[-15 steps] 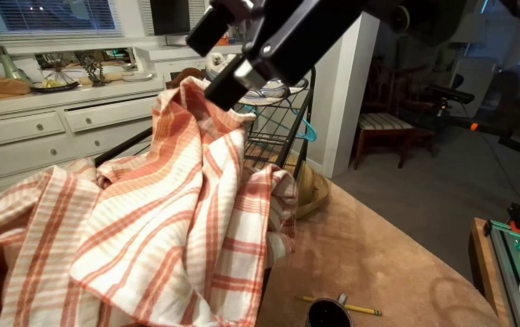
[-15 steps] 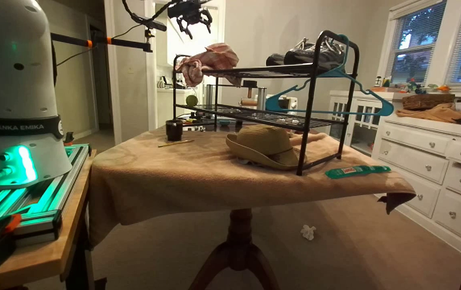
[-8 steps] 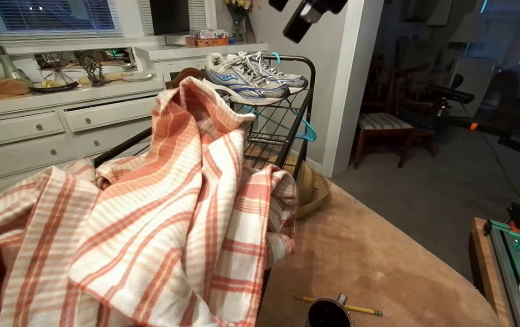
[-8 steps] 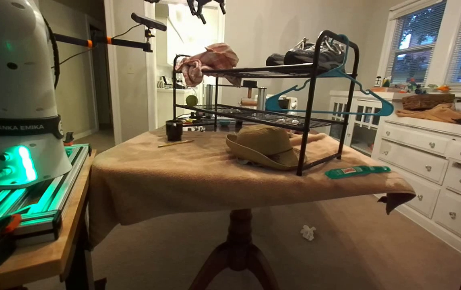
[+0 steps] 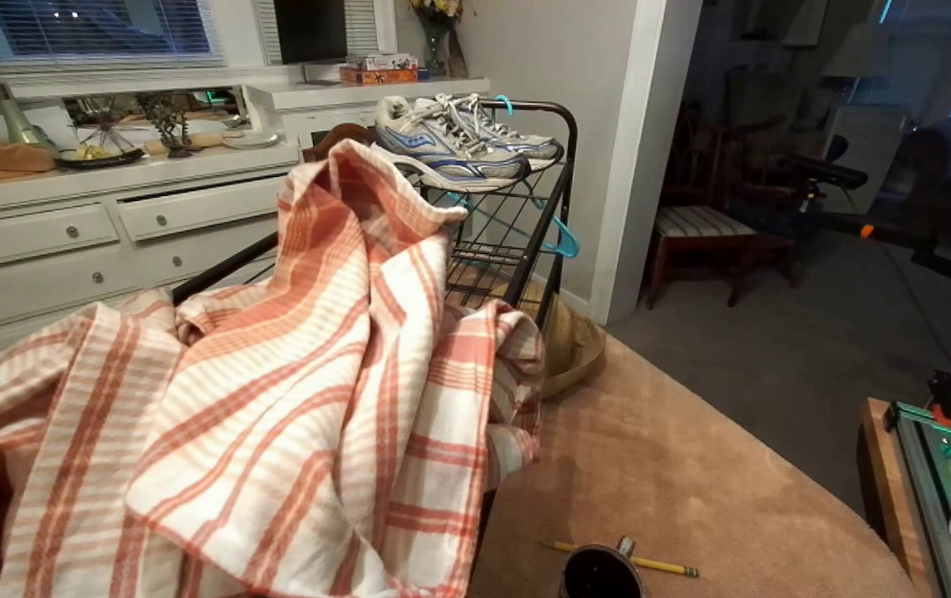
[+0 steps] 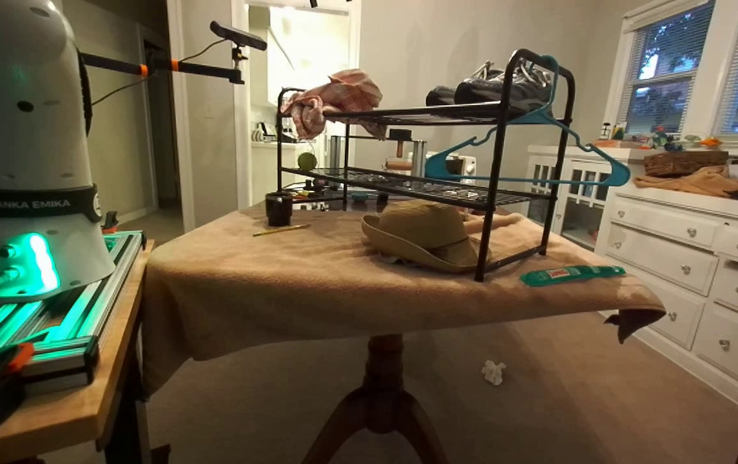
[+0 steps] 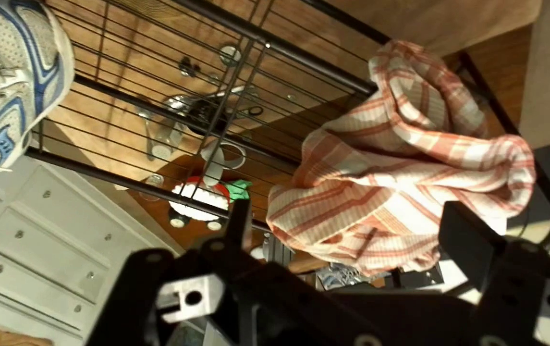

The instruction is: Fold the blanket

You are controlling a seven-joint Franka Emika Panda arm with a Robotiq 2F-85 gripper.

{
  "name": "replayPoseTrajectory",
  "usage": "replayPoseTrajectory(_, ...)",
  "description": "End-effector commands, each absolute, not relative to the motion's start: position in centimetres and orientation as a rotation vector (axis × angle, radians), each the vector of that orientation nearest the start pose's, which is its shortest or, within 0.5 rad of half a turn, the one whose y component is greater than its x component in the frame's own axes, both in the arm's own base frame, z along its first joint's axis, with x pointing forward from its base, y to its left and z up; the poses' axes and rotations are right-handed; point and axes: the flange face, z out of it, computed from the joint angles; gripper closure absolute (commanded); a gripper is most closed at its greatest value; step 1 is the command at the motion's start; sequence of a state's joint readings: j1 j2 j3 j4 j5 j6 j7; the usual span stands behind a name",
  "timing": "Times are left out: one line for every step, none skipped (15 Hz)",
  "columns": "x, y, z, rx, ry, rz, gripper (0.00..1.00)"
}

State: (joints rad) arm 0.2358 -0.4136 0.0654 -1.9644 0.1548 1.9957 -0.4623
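Note:
The cream-white blanket with orange-red plaid stripes lies rumpled in folds over the rack's end; it shows in both exterior views (image 5: 301, 382) (image 6: 343, 93) and in the wrist view (image 7: 351, 192). A peaked fold stands up at its top. In an exterior view a corner hangs down at the front. My gripper (image 7: 344, 211) is open and empty, its two fingers wide apart, above the blanket and not touching it. Only its fingertips (image 6: 331, 2) show at the top edge of an exterior view.
The black wire rack (image 6: 494, 167) stands on the tan-covered table (image 6: 246, 277). Shoes (image 5: 458, 149) sit on its top shelf and a blue hanger (image 6: 530, 177) hangs at its end. A straw hat (image 6: 420, 235), dark mug (image 6: 278, 208), pencil (image 6: 280, 230) and green packet (image 6: 572, 274) lie on the table.
My gripper has risen up and away from the blanket, out of one exterior view and nearly out of the other. The blanket keeps the same shape and place.

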Motion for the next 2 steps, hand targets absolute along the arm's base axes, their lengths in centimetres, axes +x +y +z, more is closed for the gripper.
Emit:
replayPoseTrajectory(43.19, 14.57, 69.06, -2.734, -1.025, -0.689, 0.0)
replayPoseTrajectory(43.27, 14.07, 69.21, -2.704, -0.999, -0.693, 0.0)
